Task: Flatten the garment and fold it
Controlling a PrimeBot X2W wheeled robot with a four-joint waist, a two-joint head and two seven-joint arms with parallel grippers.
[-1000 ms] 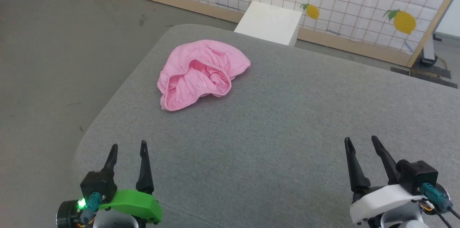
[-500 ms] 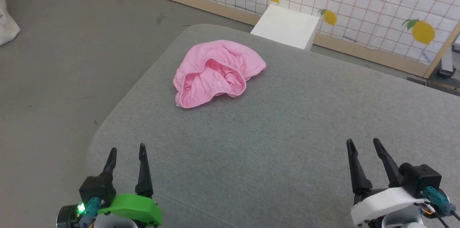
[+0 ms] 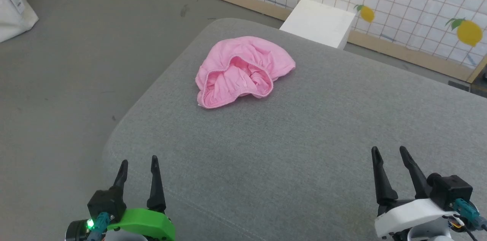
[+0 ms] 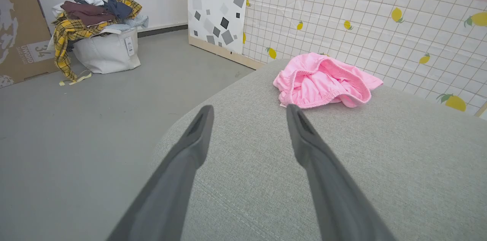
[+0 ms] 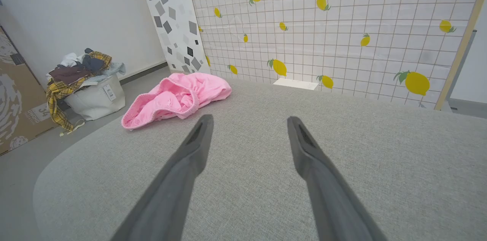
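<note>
The pink garment (image 3: pixel 243 70) lies bunched in a heap on the grey cushioned surface (image 3: pixel 304 146), toward its far left corner, with its gathered waistband gaping toward me. The left wrist view has the garment (image 4: pixel 323 81) ahead and to the right; the right wrist view has the garment (image 5: pixel 179 98) ahead and to the left. My left gripper (image 3: pixel 137 162) hovers open over the near left edge, nothing between its fingers. My right gripper (image 3: pixel 389 151) is open at the near right, also empty. Both are far from the cloth.
A white box (image 3: pixel 317 23) stands on the floor behind the surface, against a lemon-patterned panel (image 3: pixel 399 1). A white bag piled with clothes (image 4: pixel 101 32) sits on the floor to the left, beside a cardboard box (image 4: pixel 19 28). Grey floor (image 3: pixel 76 62) borders the left edge.
The head camera has turned left, so the garment and white box sit further right and slightly higher in the picture. Both grippers stay open in about the same place.
</note>
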